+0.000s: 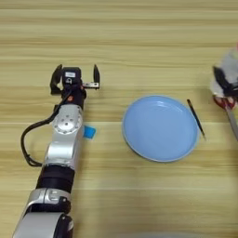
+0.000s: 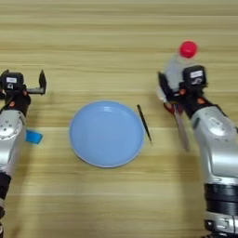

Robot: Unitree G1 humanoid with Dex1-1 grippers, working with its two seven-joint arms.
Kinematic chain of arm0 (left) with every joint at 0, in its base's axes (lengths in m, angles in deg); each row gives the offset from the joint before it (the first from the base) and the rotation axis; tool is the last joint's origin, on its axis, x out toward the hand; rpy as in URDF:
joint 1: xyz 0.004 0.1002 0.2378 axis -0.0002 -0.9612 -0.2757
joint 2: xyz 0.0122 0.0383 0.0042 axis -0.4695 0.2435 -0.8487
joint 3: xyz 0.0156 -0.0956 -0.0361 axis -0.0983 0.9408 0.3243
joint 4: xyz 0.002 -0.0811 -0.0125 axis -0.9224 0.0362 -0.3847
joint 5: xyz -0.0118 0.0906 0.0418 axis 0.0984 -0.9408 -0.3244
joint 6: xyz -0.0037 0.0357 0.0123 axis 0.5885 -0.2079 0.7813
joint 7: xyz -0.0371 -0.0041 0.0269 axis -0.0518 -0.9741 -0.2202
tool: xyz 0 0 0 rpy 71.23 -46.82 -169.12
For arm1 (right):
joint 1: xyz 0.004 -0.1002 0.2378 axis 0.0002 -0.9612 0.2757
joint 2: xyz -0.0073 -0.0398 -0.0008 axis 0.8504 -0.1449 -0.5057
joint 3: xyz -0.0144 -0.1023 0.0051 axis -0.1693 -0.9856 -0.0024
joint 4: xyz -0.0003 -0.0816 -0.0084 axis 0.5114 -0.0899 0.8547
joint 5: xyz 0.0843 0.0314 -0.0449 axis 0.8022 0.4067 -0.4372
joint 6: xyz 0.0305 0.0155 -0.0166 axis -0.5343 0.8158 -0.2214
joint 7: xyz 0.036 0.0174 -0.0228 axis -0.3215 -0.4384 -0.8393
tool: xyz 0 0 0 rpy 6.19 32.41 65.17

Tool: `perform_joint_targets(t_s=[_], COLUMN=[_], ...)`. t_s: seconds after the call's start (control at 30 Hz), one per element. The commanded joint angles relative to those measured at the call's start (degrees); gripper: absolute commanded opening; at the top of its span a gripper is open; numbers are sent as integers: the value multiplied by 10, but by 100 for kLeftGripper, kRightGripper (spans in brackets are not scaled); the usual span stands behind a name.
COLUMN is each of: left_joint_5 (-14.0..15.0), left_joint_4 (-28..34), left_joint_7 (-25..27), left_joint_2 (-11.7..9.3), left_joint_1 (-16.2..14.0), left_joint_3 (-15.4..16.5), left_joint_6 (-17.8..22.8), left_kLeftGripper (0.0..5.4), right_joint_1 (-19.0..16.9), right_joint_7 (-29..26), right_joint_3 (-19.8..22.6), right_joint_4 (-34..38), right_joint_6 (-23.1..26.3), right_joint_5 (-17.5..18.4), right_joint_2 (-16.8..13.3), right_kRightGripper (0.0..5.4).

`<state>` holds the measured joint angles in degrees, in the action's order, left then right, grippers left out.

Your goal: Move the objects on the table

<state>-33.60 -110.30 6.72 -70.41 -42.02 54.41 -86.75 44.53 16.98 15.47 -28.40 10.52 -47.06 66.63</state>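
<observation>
Left eye view shows the left gripper (image 1: pixel 76 76) up near the far part of the wooden table (image 1: pixel 139 37). Its two black fingers (image 1: pixel 96 73) are spread wide apart and nothing is between them. The silver left arm runs down to the bottom corner of the picture. A small blue block (image 1: pixel 89 132) lies flat on the table just beside that arm, on its right side. It peeks out from behind the arm.

The light-blue plate (image 1: pixel 160 128) sits in the middle of the table. It is round and has nothing on it. A thin black stick (image 1: pixel 195 118) lies on the table just to the right of the plate, close to its rim. It slants a little.

Right eye view shows the right gripper (image 2: pixel 173 88) over on the right side of the table. A clear plastic bottle (image 2: pixel 175 66) with a red cap (image 2: pixel 188 49) is right at the gripper, and the cap points away from the robot. The bottle is blurry, so I cannot tell if the fingers are squeezing it or just sitting next to it. The scissors (image 2: pixel 180 124) lie under the gripper. A bit of red handle shows there, and the grey blades point back toward the robot.
</observation>
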Motion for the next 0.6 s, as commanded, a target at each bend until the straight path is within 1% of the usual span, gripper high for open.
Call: perform_joint_targets(t_s=[0.03,0.23,0.43,0.6], left_joint_5=[-1,0,1,1], left_joint_4=[0,0,2,3], left_joint_7=[-1,0,1,1], left_joint_2=[1,-2,-3,-3], left_joint_1=[-1,-1,-3,-2], left_joint_3=[-1,0,1,1], left_joint_6=[5,4,4,5], left_kLeftGripper=[540,540,540,540], right_joint_1=[-7,-7,-15,-11], right_joint_7=[10,29,30,26], right_joint_3=[20,41,33,35], right_joint_4=[-11,-50,-77,-117], right_joint_6=[-8,-12,-16,-32], right_joint_5=[-4,-12,-22,-28], right_joint_2=[-15,-29,-31,-34], right_kRightGripper=[316,316,316,316])
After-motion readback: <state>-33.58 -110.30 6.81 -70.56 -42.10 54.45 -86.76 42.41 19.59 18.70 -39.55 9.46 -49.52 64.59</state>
